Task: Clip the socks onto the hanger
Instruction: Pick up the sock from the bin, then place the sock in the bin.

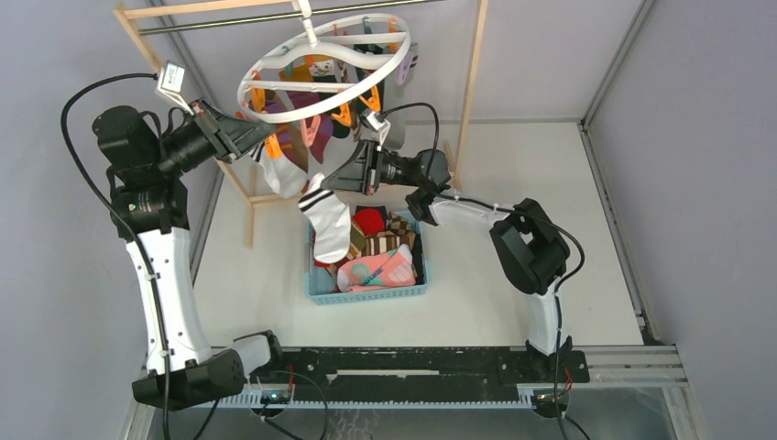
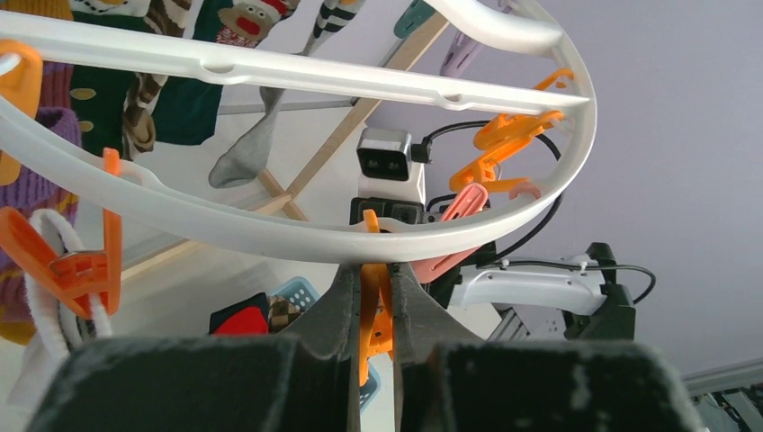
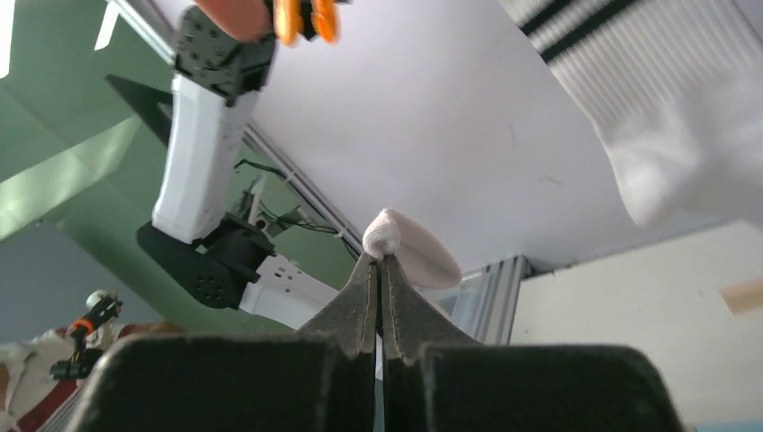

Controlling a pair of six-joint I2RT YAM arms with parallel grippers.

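The white round hanger point(image 1: 322, 99) hangs from the wooden rack, with several socks clipped at its far side. My left gripper point(image 1: 268, 139) is at the ring's left rim point(image 2: 270, 229), shut on an orange clip point(image 2: 376, 310) that dangles just under the ring. My right gripper point(image 1: 343, 180) is below the ring's front, shut on a fold of a white sock point(image 3: 402, 245). A white sock with black bands point(image 1: 327, 223) hangs below it over the basket. In the right wrist view a banded white sock point(image 3: 670, 135) fills the upper right.
A blue basket point(image 1: 320, 286) with several more socks stands on the table under the hanger. The wooden rack's legs point(image 1: 471, 82) stand behind and beside it. More orange clips point(image 2: 76, 270) and a pink clip point(image 2: 454, 220) hang along the ring.
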